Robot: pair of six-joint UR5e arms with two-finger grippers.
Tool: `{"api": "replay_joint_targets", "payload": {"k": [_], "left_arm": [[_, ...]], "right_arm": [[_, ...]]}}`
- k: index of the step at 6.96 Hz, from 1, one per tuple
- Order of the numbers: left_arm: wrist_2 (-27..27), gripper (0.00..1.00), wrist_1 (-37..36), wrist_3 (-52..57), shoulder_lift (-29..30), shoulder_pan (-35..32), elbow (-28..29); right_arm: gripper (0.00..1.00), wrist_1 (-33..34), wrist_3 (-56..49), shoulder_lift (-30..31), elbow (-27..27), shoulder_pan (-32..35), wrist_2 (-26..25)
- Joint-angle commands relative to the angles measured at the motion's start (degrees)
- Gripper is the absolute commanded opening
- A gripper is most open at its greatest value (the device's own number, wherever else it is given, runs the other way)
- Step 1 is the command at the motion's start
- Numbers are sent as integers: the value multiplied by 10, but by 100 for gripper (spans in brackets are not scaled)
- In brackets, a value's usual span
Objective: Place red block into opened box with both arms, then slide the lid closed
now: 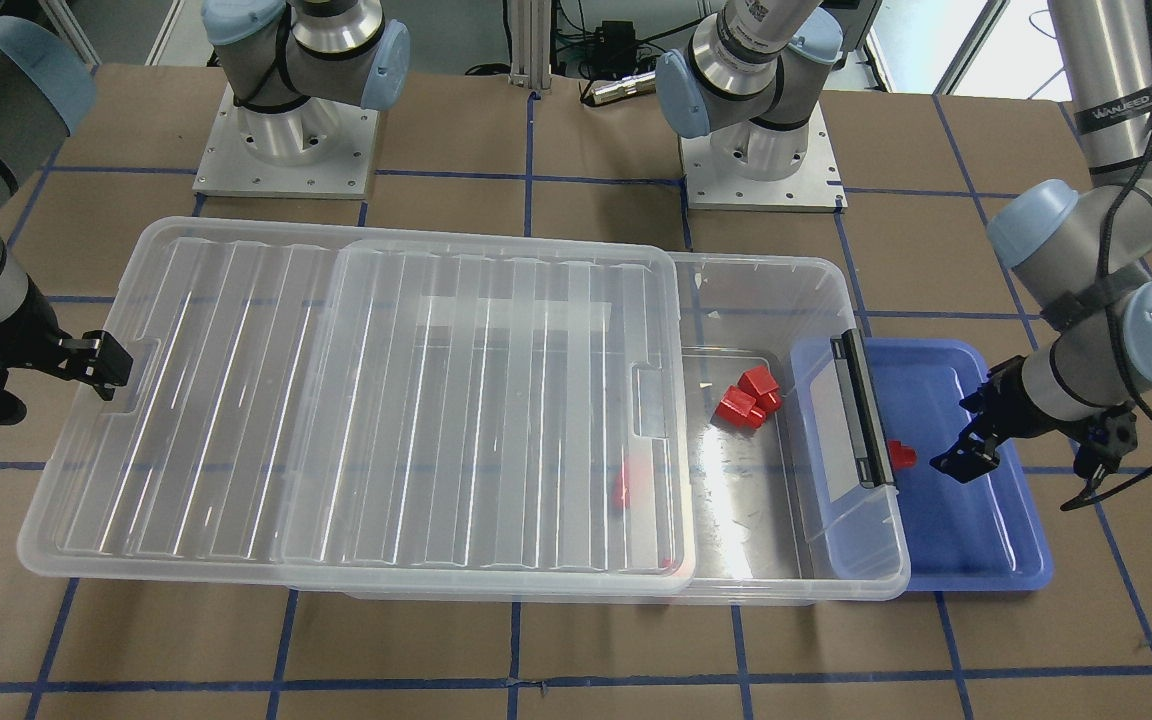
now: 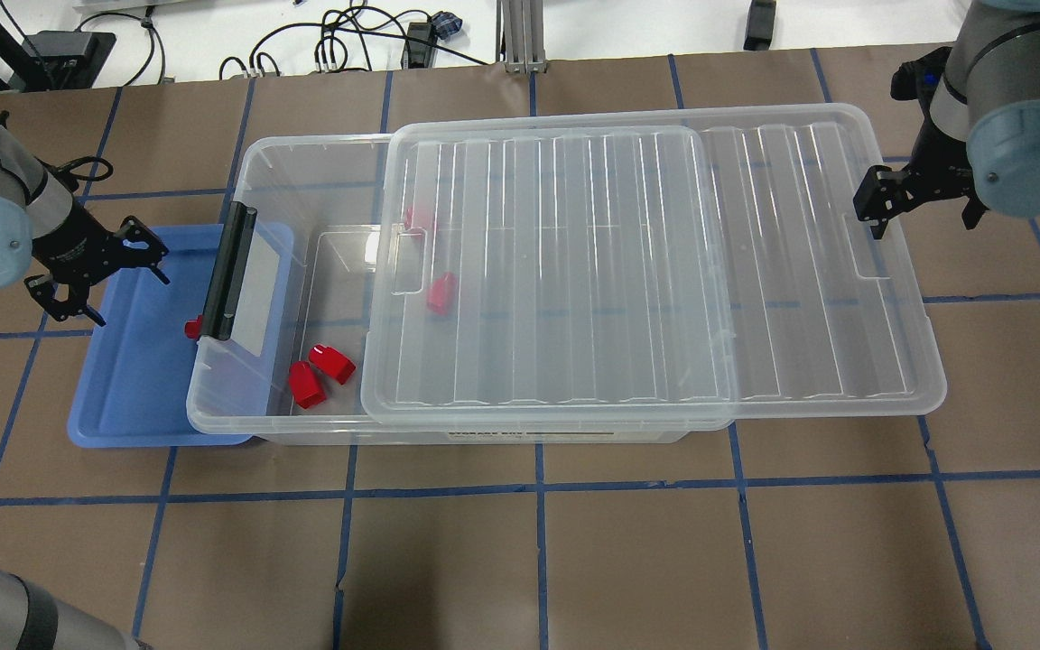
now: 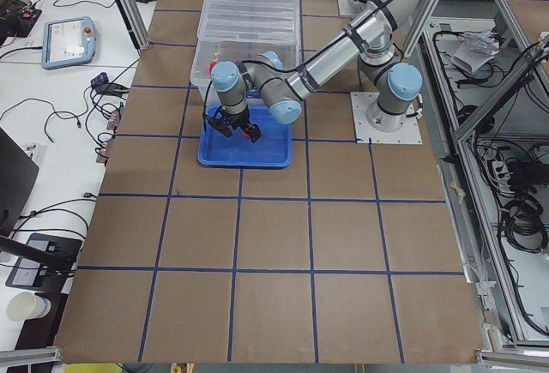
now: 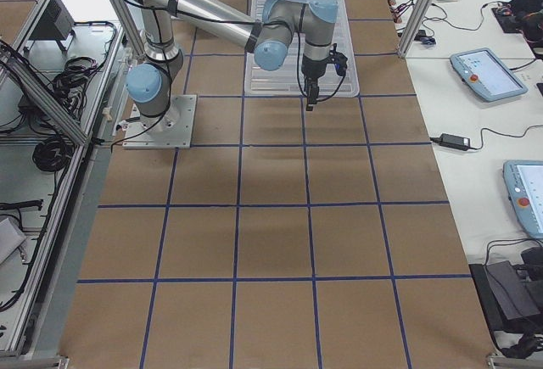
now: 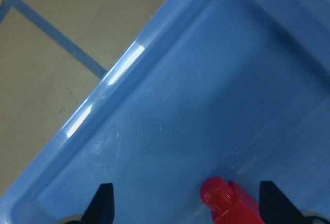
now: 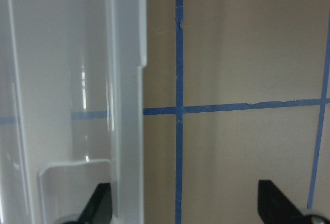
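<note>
One red block (image 1: pixel 901 455) (image 5: pixel 229 203) lies in the blue tray (image 1: pixel 976 540), close to the box's black bar (image 1: pixel 861 405). My left gripper (image 1: pixel 971 450) (image 5: pixel 188 208) hovers open over the tray, and the block sits between its fingertips, nearer one of them. The clear box (image 2: pixel 303 424) holds two red blocks (image 2: pixel 320 372) in its uncovered end and two more under the lid. The lid (image 2: pixel 646 271) is slid partway off, overhanging the far end. My right gripper (image 2: pixel 881 203) (image 6: pixel 185 208) is open at the lid's outer short edge (image 6: pixel 126 105), by the notch.
The blue tray (image 2: pixel 123 397) is tucked partly under the box's bar end. Brown table (image 2: pixel 538 560) with blue tape lines stretches in front of the box. Both arm bases (image 1: pixel 286 150) stand behind the box.
</note>
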State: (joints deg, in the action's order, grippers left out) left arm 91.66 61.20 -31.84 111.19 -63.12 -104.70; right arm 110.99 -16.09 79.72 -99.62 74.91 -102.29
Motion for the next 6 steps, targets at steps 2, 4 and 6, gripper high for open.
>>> {"api": "replay_joint_targets", "payload": {"k": [2, 4, 6], "left_arm": [[-3, 93, -70, -100, 2, -32, -53], [-5, 100, -109, -149, 12, -41, -57], [-8, 60, -108, -154, 17, -42, -60]], "right_arm": [[100, 0, -8, 0, 1, -3, 0], [100, -50, 3, 10, 56, 6, 11], [100, -211, 44, 22, 179, 44, 78]]}}
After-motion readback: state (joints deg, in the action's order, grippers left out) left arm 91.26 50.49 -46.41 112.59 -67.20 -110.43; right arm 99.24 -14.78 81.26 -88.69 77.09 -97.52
